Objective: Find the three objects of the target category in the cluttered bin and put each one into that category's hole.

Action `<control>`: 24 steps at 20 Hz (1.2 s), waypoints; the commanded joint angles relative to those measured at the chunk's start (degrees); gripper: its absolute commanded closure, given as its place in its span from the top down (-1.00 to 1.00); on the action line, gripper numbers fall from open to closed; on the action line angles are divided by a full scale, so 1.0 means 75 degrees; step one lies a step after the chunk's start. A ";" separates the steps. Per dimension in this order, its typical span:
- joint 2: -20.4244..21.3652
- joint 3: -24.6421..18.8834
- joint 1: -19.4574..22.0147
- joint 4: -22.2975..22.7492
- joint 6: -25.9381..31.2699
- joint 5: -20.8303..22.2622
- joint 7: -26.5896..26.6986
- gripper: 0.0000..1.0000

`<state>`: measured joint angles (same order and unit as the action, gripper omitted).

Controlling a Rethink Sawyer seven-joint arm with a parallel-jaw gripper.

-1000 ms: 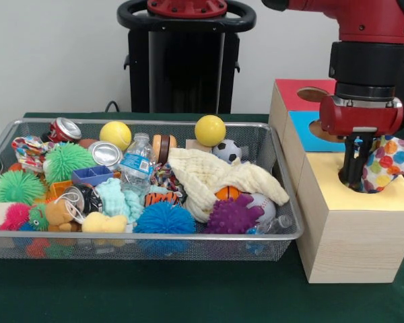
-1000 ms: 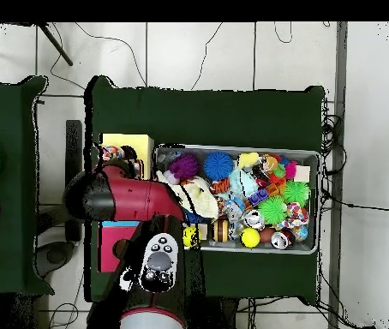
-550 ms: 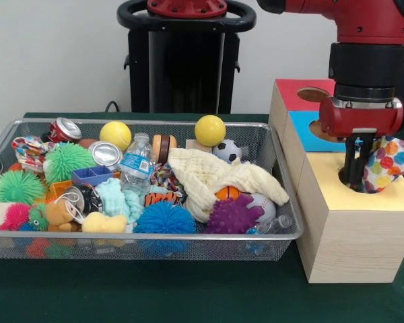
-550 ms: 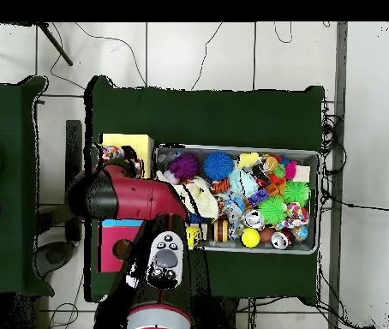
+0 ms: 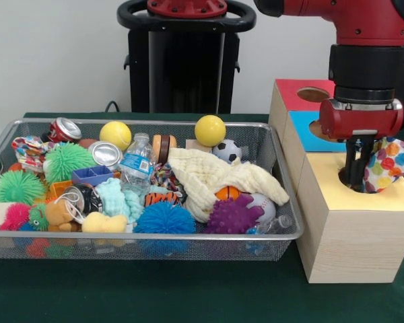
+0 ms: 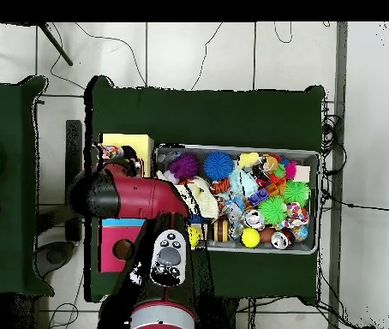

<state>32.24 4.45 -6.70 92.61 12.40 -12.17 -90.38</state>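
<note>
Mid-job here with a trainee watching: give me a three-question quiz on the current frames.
1. True or false: the hand is over the red-topped box.
2. Which sits at the bin's front edge? A) purple spiky ball B) soccer ball C) crushed red can
3. Fill in: the polka-dot cloth hangs beside the hole in the ____-topped box.

Key: 1 false; 2 A; 3 yellow.
</note>
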 commanded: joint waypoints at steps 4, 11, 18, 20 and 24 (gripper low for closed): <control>-0.0285 -0.0564 0.0130 0.0394 -0.0113 0.0607 -0.0751 -1.00; -0.0625 0.0011 -0.0171 0.0213 -0.0491 0.0818 -0.0946 -1.00; -0.0921 0.0593 -0.0523 -0.0010 -0.0487 0.0873 -0.1024 -1.00; -0.0974 0.0658 -0.0564 -0.0021 -0.0525 0.0868 -0.1054 -1.00; -0.1078 0.0723 -0.0606 -0.0058 -0.0591 0.0848 -0.1052 -1.00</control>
<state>28.97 9.52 -11.40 91.01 8.16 -8.91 -90.38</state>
